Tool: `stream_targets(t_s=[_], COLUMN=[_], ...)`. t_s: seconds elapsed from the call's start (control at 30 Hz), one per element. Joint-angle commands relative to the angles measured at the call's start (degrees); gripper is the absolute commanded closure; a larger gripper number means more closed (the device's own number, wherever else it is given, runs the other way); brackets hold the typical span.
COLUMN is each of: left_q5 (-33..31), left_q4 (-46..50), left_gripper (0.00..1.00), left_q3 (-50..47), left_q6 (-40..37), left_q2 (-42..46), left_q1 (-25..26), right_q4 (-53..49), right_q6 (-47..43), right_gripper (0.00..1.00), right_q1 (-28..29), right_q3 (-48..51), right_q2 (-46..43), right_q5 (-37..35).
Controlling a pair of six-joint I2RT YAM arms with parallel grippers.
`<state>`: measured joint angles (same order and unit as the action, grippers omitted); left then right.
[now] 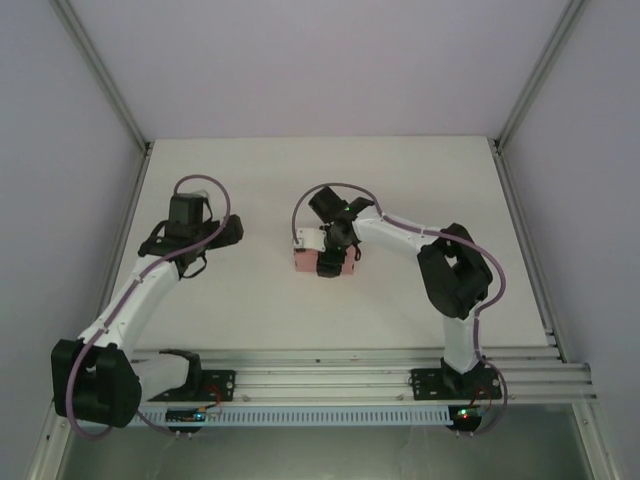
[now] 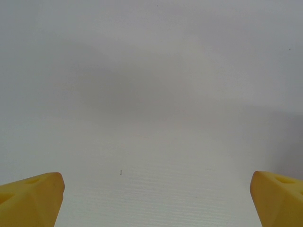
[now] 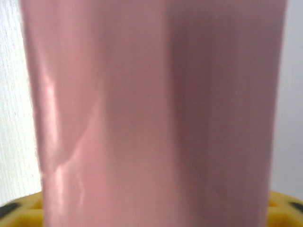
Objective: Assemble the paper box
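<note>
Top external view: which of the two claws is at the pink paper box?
The right claw, straddling the paper box; the left claw hangs wide open over bare table, well apart from it.

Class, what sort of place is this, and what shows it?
Probably a robot test cell: plain white table, aluminium frame posts, two black-and-white robot arms, one over a pale pink card box.

Pale pink paper box (image 1: 303,262), central

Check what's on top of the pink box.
The right gripper sits over the box, straddling its middle; pink ends show either side. The top face beneath it is covered.
</note>
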<state>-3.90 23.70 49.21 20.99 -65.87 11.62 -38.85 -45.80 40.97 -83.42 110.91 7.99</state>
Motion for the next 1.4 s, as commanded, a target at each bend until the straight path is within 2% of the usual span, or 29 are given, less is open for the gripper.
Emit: stream_targets(t_s=[0.0,0.13,0.23,0.43,0.5,0.6,0.67,0.73,0.87,0.97,1.23,1.37], left_q5=[0.75,0.74,0.58,-0.52,-0.71,-0.30,-0.11,-0.15,-0.07,0.01,0.41,0.66], left_q4=[-1.21,-1.23,-1.38,-1.55,-1.90,-2.62,-2.87,-3.05,-3.12,-3.41,-3.23,-3.30], left_gripper=[0.00,0.01,0.01,0.00,0.01,0.00,0.00,0.01,0.00,0.01,0.01,0.01], left_q3=[-0.16,0.01,-0.21,-0.85,-1.18,-1.65,-1.83,-2.04,-2.33,-2.28,-2.08,-2.14], left_q6=[-0.85,-0.95,-0.93,-0.78,-1.00,-1.19,-1.22,-1.26,-1.57,-1.70,-1.90,-2.27], left_q2=[1.84,1.91,2.15,2.95,3.26,3.59,3.66,3.86,4.04,3.88,3.60,3.61], left_q1=[-0.28,-0.28,-0.28,-0.28,-0.28,-0.26,-0.28,-0.28,-0.26,-0.27,-0.28,-0.33], right_q4=[-1.41,-0.96,2.76,25.06,30.79,33.73,34.83,36.52,36.60,34.06,19.12,9.55], right_q6=[-0.52,-1.07,-2.38,-11.07,-13.12,-14.22,-14.14,-14.35,-15.29,-14.87,-8.23,-5.35], right_gripper=[0.65,0.69,0.69,0.68,0.68,0.67,0.61,0.61,0.55,0.42,0.08,0.02], right_q1=[-0.19,-0.03,0.24,0.49,0.25,-0.34,-0.63,-0.63,-0.38,-0.45,0.31,0.34], right_q3=[-2.19,-2.32,-1.28,8.19,10.36,11.82,12.76,14.03,16.93,17.76,15.60,11.26], right_q2=[0.10,-1.24,-2.51,-4.40,-3.81,-2.84,-2.50,-2.13,-2.24,-3.61,-6.06,-6.98], right_q5=[-2.02,-5.21,-11.20,-23.27,-24.21,-21.63,-19.75,-20.11,-20.00,-18.10,-13.34,-7.80])
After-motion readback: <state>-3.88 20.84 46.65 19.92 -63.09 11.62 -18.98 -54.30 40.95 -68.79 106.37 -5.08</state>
